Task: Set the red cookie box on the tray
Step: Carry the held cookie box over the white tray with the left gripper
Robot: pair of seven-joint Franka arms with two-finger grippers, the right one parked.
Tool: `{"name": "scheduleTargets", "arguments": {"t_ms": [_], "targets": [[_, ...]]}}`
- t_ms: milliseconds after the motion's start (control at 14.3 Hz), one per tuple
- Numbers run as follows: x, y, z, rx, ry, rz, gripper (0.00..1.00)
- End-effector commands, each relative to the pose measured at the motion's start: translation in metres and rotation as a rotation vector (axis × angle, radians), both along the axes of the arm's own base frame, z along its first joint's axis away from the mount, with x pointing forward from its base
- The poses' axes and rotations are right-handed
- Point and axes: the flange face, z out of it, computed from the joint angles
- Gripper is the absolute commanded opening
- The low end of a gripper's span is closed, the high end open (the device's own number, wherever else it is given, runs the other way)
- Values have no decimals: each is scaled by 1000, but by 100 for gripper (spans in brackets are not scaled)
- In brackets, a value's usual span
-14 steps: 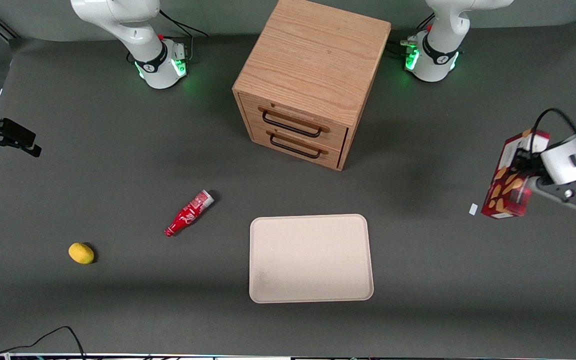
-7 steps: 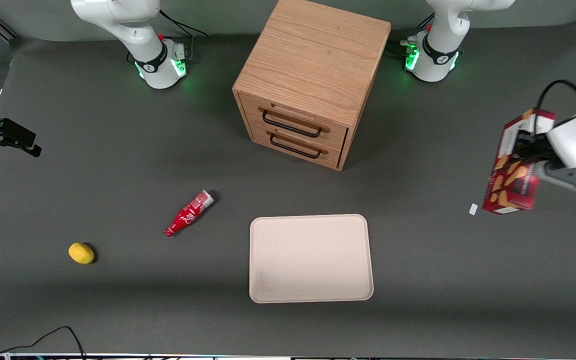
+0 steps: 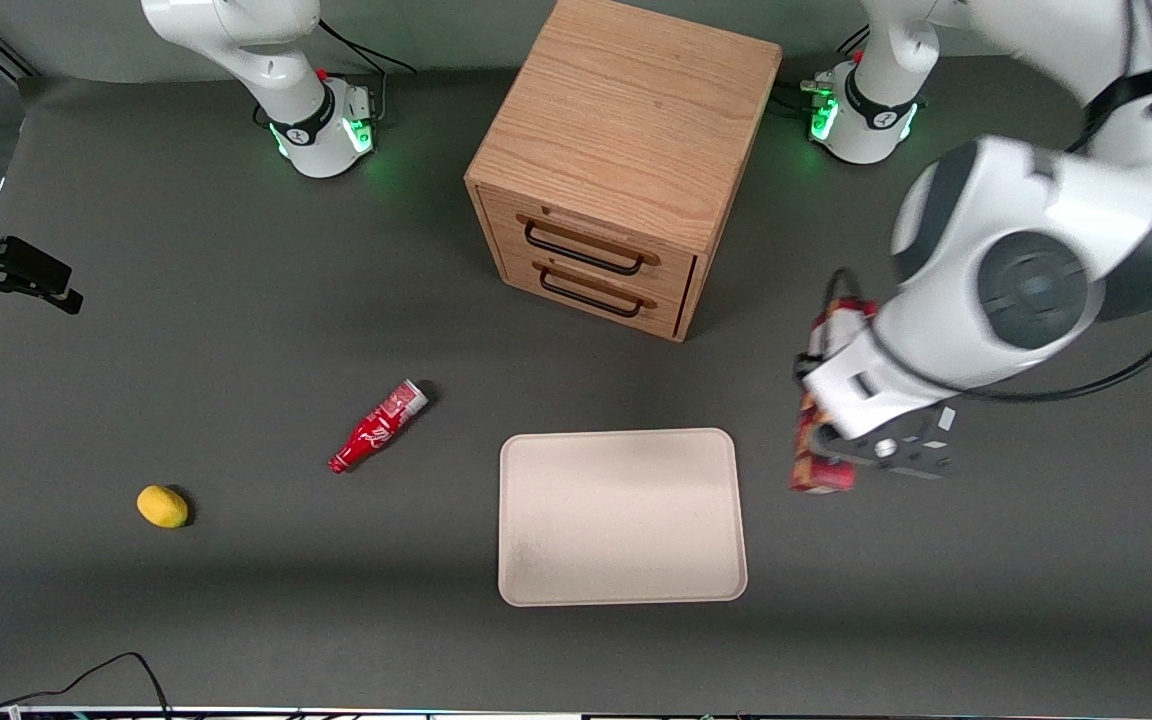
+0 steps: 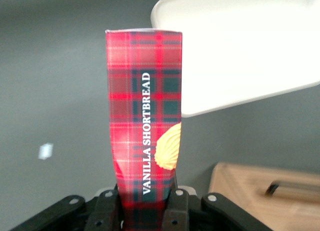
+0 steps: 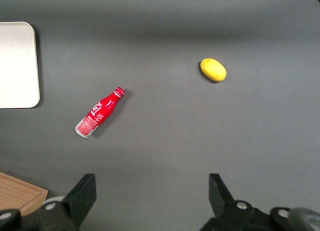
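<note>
My left gripper (image 4: 145, 207) is shut on the red cookie box (image 4: 144, 116), a slim dark red plaid carton with a golden cookie picture. The fingers clamp its near end on both broad faces. In the front view the gripper (image 3: 828, 420) holds the red cookie box (image 3: 816, 472) above the table, close beside the tray's short edge toward the working arm's end, and the arm's wrist covers most of it. The pale cream tray (image 3: 621, 515) lies flat with nothing on it; the wrist camera sees one of the tray's (image 4: 240, 51) corners just past the box's end.
A wooden two-drawer cabinet (image 3: 626, 160) stands farther from the front camera than the tray. A red soda bottle (image 3: 378, 425) and a yellow lemon (image 3: 162, 506) lie toward the parked arm's end. A small white scrap (image 4: 45, 151) lies on the table near the gripper.
The left arm has swung from the table's working-arm end toward the tray, carrying the box with it. The box now hangs next to the tray's edge.
</note>
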Motion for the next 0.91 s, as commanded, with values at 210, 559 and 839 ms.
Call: {"name": "scheduleTargets", "arguments": {"t_ms": [210, 559, 839], "targets": [[30, -78, -93, -73, -107, 137, 0], [46, -76, -169, -9, -142, 116, 0], [49, -76, -208, 6, -150, 111, 0]]}}
